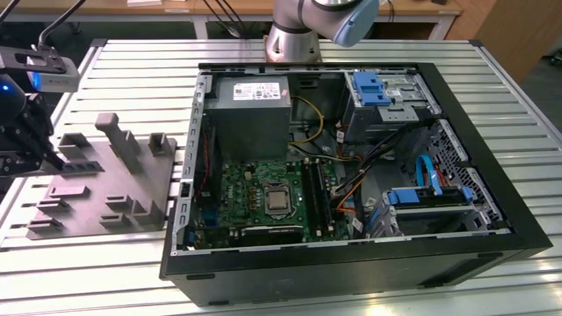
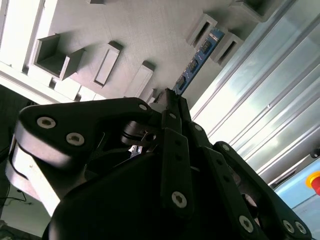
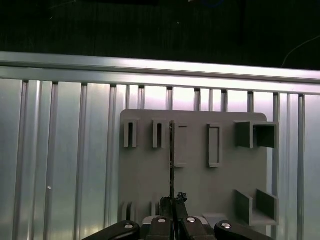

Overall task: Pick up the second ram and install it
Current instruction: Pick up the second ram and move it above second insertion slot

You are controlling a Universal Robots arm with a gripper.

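Exterior view: an open computer case (image 1: 351, 263) lies on its side on the slatted metal table (image 1: 131, 59), with the motherboard (image 1: 255, 191) facing up. A grey fixture plate (image 1: 97, 197) with moulded holders sits on the table to the exterior view's left of the case, just beside it. The gripper (image 1: 51, 160) is down over the far-left end of that plate, well apart from the case. I cannot make out the stick itself from this angle.

Second wrist view: the fingertips are drawn together and clamped on one end of the second ram (image 2: 200, 52). The stick runs away from the gripper (image 2: 169, 99), on edge, and passes over the gap between two raised holders of the fixture plate (image 2: 150, 30). Table slats lie beyond.

First wrist view: the second ram (image 3: 171, 150) shows edge-on as a thin dark line across the fixture plate (image 3: 200, 185), in line with a slot. The gripper (image 3: 173, 202) is pinched on its near end. The stick is lifted clear of the holders.
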